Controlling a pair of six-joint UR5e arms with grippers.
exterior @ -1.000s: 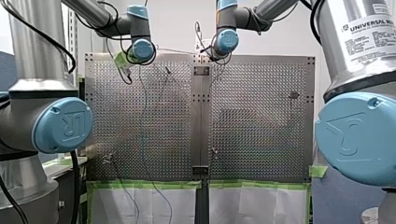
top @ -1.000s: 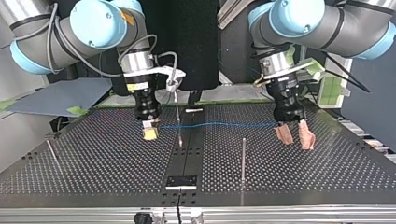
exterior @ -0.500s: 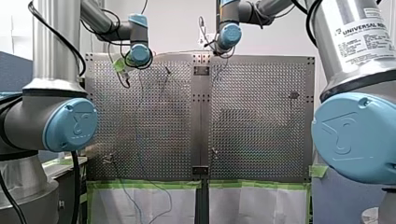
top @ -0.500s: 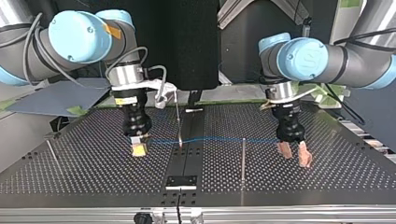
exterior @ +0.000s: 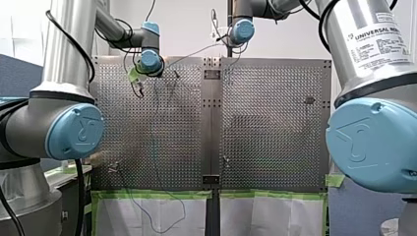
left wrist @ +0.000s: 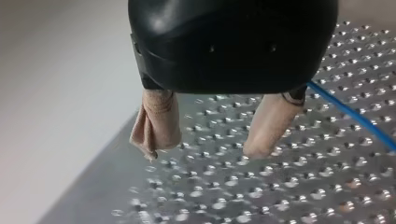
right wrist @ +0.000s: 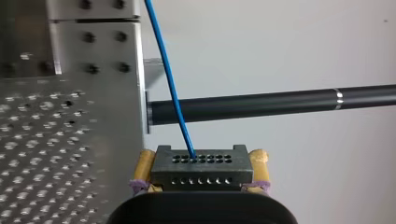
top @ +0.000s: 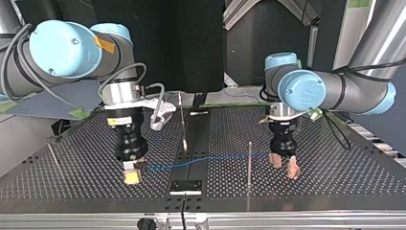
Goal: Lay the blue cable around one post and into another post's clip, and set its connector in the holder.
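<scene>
In the top view my right gripper (top: 131,176), at the left, is shut on a black connector (right wrist: 201,173) held between its yellow pads (right wrist: 143,164). The blue cable (top: 206,159) runs from that connector across the table's middle strip to a thin upright post (top: 249,163). It runs on past my left gripper (top: 284,166). That gripper hangs open just above the plate, its beige pads (left wrist: 161,122) apart with nothing between them. The cable (left wrist: 355,116) passes beside one finger. A slanted post with a clip tip (top: 183,125) stands behind the cable. The small holder (top: 186,186) sits at the near edge.
A third thin post (top: 53,156) leans at the top view's left. The perforated table (top: 335,182) ends close ahead of both grippers. In the right wrist view a black rod (right wrist: 280,103) crosses beyond the table's edge. Cable slack (exterior: 169,216) dangles below the table in the front view.
In the top view both arms have come toward the near edge. The right gripper has carried the connector and cable past the clip post. The left gripper stays open.
</scene>
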